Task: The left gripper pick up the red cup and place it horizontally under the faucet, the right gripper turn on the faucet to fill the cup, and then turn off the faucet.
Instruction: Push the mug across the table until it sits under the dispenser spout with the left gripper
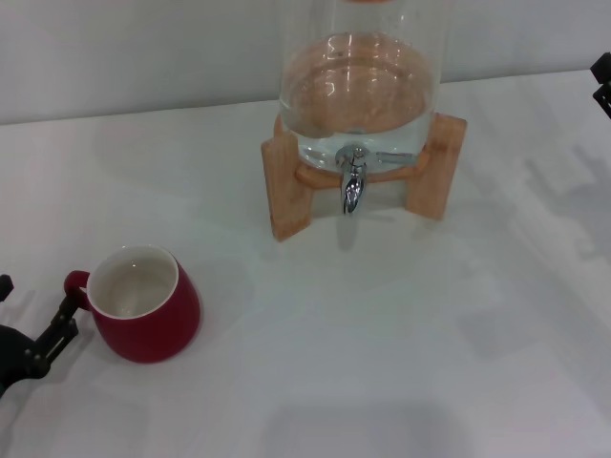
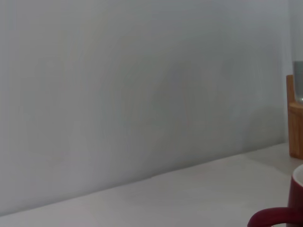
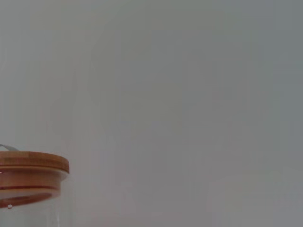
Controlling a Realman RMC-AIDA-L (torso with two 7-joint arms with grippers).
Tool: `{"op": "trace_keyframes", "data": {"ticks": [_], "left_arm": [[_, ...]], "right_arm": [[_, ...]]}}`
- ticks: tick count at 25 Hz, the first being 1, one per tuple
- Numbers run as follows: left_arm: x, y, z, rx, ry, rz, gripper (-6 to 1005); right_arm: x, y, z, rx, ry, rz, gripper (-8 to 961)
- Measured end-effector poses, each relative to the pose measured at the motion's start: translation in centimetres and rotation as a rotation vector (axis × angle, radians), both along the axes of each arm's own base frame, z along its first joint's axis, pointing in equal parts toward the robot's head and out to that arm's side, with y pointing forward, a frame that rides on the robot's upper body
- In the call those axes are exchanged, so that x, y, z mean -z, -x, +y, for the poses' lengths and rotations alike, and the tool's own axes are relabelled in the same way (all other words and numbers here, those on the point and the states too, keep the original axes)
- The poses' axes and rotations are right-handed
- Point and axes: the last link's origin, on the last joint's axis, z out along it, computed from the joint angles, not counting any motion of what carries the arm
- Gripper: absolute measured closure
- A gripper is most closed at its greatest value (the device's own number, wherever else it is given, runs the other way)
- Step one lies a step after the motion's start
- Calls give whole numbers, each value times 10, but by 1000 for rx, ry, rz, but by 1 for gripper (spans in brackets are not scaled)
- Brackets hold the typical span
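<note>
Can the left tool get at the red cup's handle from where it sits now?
Probably yes. The left tool sits on the table right beside the red cup, its fingers at the handle, which faces it. Nothing lies between them. Whether the fingers already touch the handle is unclear.

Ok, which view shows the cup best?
The head view: the whole cup stands upright on the table, handle toward the left gripper. The left wrist view catches only its handle and rim edge at the frame corner. The right wrist view misses it.

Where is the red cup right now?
In the head view, the red cup stands upright on the table's near left, its handle at the left gripper, well short of the faucet.
</note>
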Motion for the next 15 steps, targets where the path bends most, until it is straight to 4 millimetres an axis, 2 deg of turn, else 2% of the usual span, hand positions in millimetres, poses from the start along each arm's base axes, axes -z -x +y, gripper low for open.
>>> {"op": "trace_keyframes", "data": {"ticks": [15], "left_arm": [[-1,1,0,-1,1,4,166]], "right_arm": [[1,0,-1,-1,3,0,126]]}}
